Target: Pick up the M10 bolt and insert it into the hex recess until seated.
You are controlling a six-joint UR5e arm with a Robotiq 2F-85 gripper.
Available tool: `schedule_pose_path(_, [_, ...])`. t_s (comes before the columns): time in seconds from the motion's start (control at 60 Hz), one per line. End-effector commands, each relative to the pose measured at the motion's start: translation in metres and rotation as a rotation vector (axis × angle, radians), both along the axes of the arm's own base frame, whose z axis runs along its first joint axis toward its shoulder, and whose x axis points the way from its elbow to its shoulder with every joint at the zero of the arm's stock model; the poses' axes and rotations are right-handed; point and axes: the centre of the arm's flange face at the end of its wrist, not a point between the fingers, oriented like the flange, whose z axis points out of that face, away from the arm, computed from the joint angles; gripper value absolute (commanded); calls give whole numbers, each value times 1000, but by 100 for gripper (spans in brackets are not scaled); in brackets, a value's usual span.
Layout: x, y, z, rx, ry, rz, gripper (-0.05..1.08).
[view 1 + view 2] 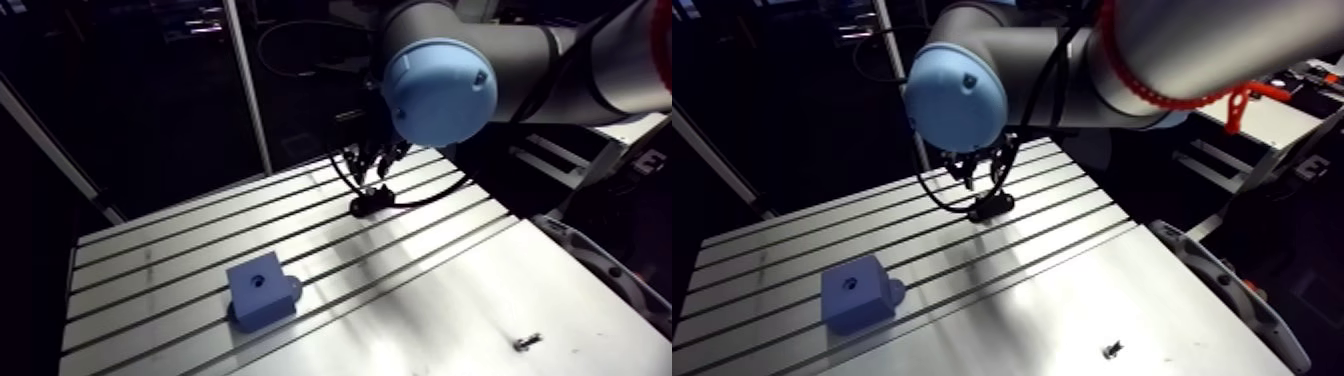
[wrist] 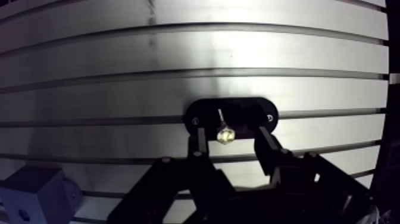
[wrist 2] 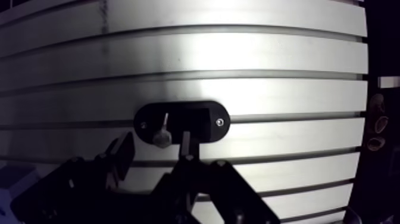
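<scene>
Tool point(image 2: 231, 134) gapes wide, untouching, astride the bolt point(image 2: 225, 136) on a black holder point(image 2: 250, 109).

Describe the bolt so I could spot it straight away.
Start at the slotted aluminium table. Among its grooves sits a black oval plate. The bolt rests on it between the robot's open jaws, the only pale, shiny hex-headed piece there.

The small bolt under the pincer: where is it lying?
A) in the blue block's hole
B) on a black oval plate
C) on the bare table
B: the wrist view shows the bolt on the black oval plate, with the open pincer straddling it; the blue block stands apart.
</scene>
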Motion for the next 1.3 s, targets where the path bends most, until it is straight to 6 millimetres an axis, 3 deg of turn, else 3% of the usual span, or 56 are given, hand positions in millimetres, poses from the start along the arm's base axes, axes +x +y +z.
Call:
schedule_pose_path(0.017, [1, -1, -5, 7, 17, 4, 48])
schedule_pose_path(1.3, [2, 0, -21, -18, -6, -30, 48])
